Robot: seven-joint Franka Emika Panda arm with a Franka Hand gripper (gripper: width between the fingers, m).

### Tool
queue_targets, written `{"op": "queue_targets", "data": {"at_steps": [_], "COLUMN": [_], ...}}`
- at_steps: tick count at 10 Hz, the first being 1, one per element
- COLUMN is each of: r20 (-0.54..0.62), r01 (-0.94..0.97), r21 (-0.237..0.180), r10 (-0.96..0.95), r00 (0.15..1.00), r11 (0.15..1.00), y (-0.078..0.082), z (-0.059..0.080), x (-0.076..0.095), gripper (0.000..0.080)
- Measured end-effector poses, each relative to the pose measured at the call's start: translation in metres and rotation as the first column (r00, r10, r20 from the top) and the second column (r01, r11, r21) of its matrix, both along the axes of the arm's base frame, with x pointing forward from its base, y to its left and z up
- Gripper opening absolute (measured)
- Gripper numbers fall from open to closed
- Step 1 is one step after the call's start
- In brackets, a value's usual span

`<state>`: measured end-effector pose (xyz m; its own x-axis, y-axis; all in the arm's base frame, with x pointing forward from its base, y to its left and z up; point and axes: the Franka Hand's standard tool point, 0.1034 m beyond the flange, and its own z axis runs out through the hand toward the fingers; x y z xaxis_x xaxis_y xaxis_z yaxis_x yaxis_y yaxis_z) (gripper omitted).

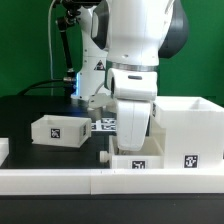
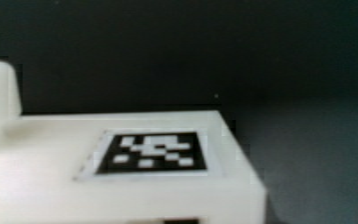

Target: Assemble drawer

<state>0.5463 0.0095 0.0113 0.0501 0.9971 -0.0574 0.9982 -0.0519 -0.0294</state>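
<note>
Arm (image 1: 135, 60) low at exterior view's centre, over tray (image 1: 128, 160). Second tray (image 1: 57, 130) view's left, casing (image 1: 190, 125) view's right. Fingers hidden; you can't tell opening or hold.

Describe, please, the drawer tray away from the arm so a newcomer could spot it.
From the arm, look toward the exterior view's left. A shallow white tray sits alone on the dark table; the other tray lies under the gripper beside the tall casing.

Black table (image 1: 30, 110) w/ white parts sitting straight on it: shallow tray (image 1: 57, 130) toward the exterior view's left, second tray (image 1: 135, 162) up front against the border rail (image 1: 50, 181), tall casing (image 1: 190, 125) at the right, marker board (image 1: 103, 125) lying flat btw them
</note>
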Motion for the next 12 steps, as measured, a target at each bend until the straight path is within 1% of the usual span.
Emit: {"op": "queue_targets", "data": {"at_steps": [3, 8, 9, 10, 11, 12], "r20": [0.001, 0.000, 0.001, 0.006, 0.005, 0.002], "r01": [-0.041, -0.031, -0.018, -0.012, -0.009, -0.003], "r21": [-0.003, -0.003, -0.004, -0.005, -0.008, -0.011], "r10": [0.041, 0.031, 0.018, 0.012, 0.009, 0.004], "r00": [0.999, 1.000, 1.000, 1.000, 1.000, 1.000], "r11": [0.999, 1.000, 1.000, 1.000, 1.000, 1.000], "y": [0.001, 0.000, 0.000, 0.000, -0.001, -0.001], "z": [0.001, 0.000, 0.003, 0.009, 0.016, 0.023], "x": [0.002, 0.001, 0.001, 0.003, 0.004, 0.005], "gripper": [0.0041, 0.0045, 0.0246, 0.0246, 0.0429, 0.0568]}}
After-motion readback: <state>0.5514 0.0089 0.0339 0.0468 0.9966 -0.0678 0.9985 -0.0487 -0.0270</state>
